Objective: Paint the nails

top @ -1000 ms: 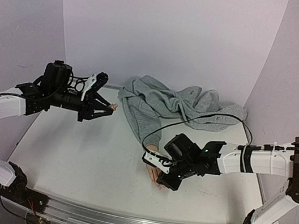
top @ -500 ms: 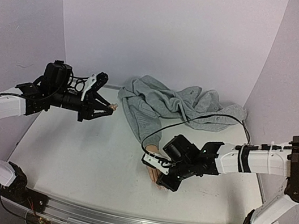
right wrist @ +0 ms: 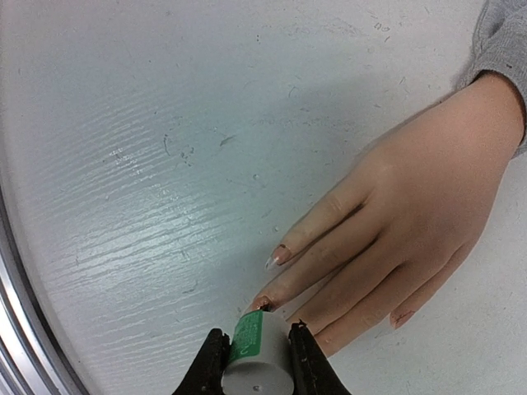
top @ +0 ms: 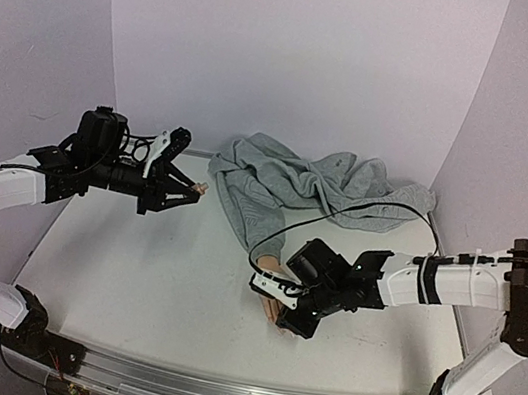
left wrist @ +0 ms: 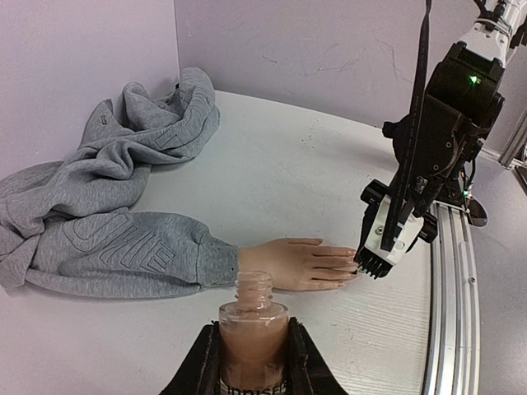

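A grey sweatshirt point(top: 318, 188) lies heaped at the back of the desk point(top: 145, 274), right of centre. One sleeve runs forward to a flesh-coloured mannequin hand point(right wrist: 412, 222), which lies flat, palm down, with its fingers toward the near edge. The nails point(right wrist: 276, 260) tip those fingers, pale and glossy, at the near middle of the desk.

The right tool point(right wrist: 257, 366) is clamped narrow on a small grey brush cap point(right wrist: 255, 355) with a green label. The cap's far end meets the tip of the finger next to the outermost one, but the bristles are too small to make out. From above, this tool and its wrist cover most of the fingers. A black cable point(top: 343, 211) loops from the right arm over the sweatshirt.

The left tool point(left wrist: 253, 362) is held above the desk at the back left, well apart from the mannequin hand. It is closed on an uncapped bottle point(left wrist: 253, 325) of pinkish polish.

An aluminium rail point(top: 211, 394) runs along the near edge, close beyond the fingertips. Pale walls stand at the back point(top: 297, 61) and on both sides. The left half of the desk lies bare between the left arm and the mannequin hand, and a bare strip runs in front of the sleeve.
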`<state>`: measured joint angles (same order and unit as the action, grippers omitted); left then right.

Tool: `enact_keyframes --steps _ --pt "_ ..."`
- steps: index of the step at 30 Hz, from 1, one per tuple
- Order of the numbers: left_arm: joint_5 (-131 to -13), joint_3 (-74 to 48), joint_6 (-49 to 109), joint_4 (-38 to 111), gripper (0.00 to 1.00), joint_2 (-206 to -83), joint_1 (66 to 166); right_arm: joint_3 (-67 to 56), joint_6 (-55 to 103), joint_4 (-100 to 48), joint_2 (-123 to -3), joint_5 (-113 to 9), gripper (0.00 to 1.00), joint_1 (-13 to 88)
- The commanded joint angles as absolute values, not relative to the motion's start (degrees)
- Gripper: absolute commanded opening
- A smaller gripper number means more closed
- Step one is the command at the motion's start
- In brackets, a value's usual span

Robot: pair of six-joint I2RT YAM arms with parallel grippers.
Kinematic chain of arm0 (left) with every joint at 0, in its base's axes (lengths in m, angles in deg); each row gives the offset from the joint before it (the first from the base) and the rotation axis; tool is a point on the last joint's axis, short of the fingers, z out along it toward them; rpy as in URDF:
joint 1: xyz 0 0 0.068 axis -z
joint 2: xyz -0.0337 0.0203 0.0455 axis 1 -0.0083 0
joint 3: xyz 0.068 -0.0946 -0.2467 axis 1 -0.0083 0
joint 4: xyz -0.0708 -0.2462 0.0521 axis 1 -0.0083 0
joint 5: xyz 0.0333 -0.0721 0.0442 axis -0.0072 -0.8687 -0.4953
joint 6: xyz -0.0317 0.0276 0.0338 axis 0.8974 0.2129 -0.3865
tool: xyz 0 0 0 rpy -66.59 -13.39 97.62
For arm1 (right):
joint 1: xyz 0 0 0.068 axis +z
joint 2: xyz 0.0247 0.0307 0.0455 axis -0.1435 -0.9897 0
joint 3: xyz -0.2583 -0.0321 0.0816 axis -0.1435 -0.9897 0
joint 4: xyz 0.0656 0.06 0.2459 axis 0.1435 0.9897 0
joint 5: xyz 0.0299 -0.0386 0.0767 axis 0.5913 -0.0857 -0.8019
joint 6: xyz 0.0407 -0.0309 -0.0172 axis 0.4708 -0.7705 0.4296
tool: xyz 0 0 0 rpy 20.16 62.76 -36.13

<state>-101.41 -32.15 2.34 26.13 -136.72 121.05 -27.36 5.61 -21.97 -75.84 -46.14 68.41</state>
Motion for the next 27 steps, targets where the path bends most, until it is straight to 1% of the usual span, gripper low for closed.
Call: enact_keyframes --steps 1,27 --pt "-102.3 -31.1 2.2 28.4 0.00 -136.3 120.7 -26.2 5.2 -19.7 -77.2 -46.4 0.00 68.7" --pt "-102.4 -30.9 2.3 28.4 0.00 -136.5 120.7 -26.1 5.3 -18.1 -77.2 -47.7 0.00 68.7"
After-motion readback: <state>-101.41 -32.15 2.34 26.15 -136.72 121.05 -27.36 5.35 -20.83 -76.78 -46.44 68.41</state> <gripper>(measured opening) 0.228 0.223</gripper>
